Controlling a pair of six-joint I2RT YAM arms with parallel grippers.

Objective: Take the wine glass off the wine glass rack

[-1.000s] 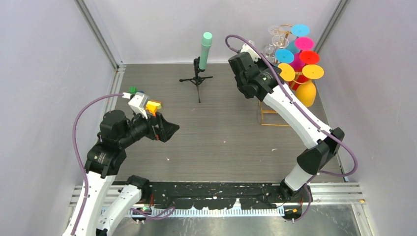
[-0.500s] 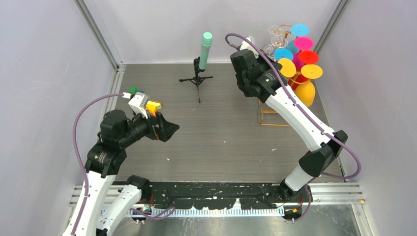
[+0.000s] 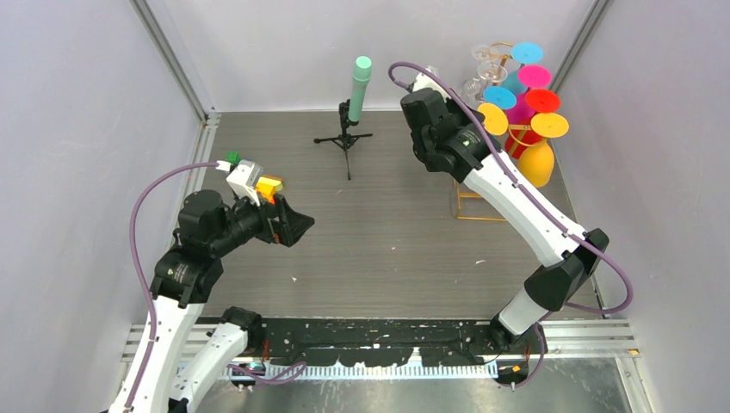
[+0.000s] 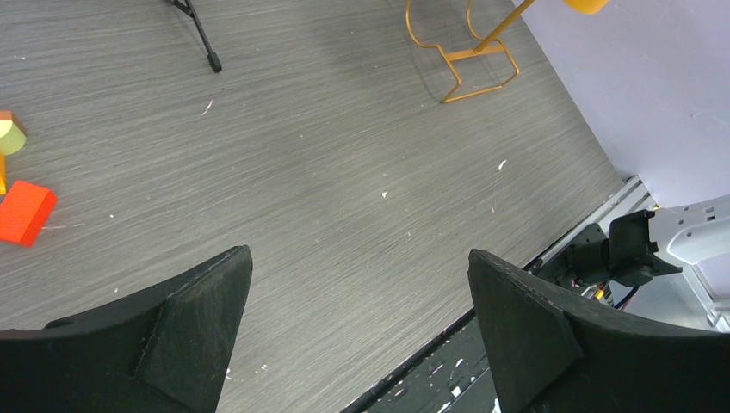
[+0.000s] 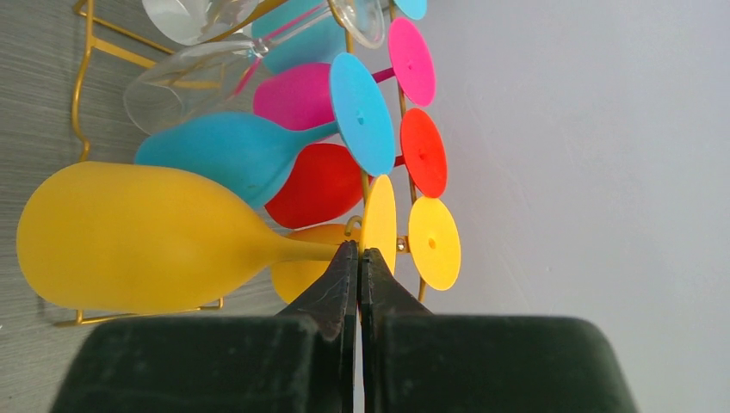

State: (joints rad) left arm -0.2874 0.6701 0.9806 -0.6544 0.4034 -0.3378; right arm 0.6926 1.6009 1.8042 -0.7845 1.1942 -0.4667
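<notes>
Since a second ago we have carried the yellow wine glass (image 5: 129, 237) slightly left and toward the far wall, so its round foot now sits apart from the second yellow foot. Our right gripper (image 5: 357, 254) is pinching the glass's flat round foot. The glass hangs upside down close against the gold rack (image 3: 479, 218) at the far right of the surface (image 4: 344, 155), beside blue, pink, red and clear glasses. We cannot tell whether it is clear of the hook. Our left gripper (image 4: 357, 256) hangs spread wide over the near left, holding nothing.
</notes>
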